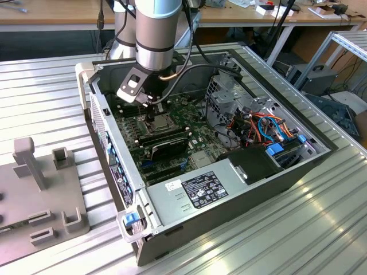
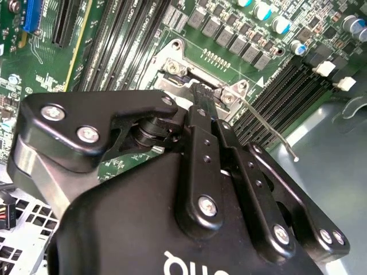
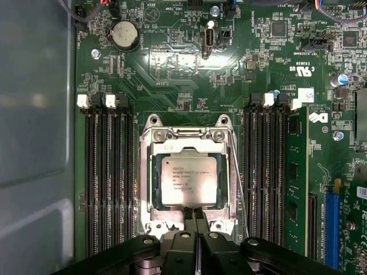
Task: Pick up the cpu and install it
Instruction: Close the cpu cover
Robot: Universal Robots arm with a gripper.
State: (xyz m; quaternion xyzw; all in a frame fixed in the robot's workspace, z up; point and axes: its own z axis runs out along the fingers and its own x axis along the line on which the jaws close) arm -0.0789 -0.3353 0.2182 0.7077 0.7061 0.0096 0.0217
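First wrist view, cpu: We see the cpu (image 3: 189,180) lying flat and square inside the socket frame (image 3: 147,183) on the motherboard (image 3: 172,74). Its silver top faces up, and it sits between 2 banks of memory slots (image 3: 109,172).
First wrist view, claw: The claw (image 3: 194,213) is clenched, its 2 fingertips pressed together with nothing between them. The tips sit at the frame's edge, just beside the cpu and not on it.
First wrist view, why: We judge that the chip is already in its seat. Narrow closed tips suit working the socket hardware rather than carrying anything.
Second wrist view, claw: The fingers meet in 1 black point low over the socket's edge.
Second wrist view, lever: A thin wire lever (image 2: 278,135) runs out from a socket corner with its free end raised off the board. We therefore judge that the socket is not locked down.
Exterior view, arm: The arm (image 1: 155,34) comes down almost vertically into the open computer case (image 1: 229,212). The case lies on its side on the ribbed worktop (image 1: 51,97), which turns the board up toward the claw.
Exterior view, surroundings: With the claw as the clock's centre, the cables (image 1: 264,123) lie at 3 o'clock and the power supply (image 1: 200,192) at 5 o'clock. The grey fixture (image 1: 40,189) stands outside the case at 8 o'clock.
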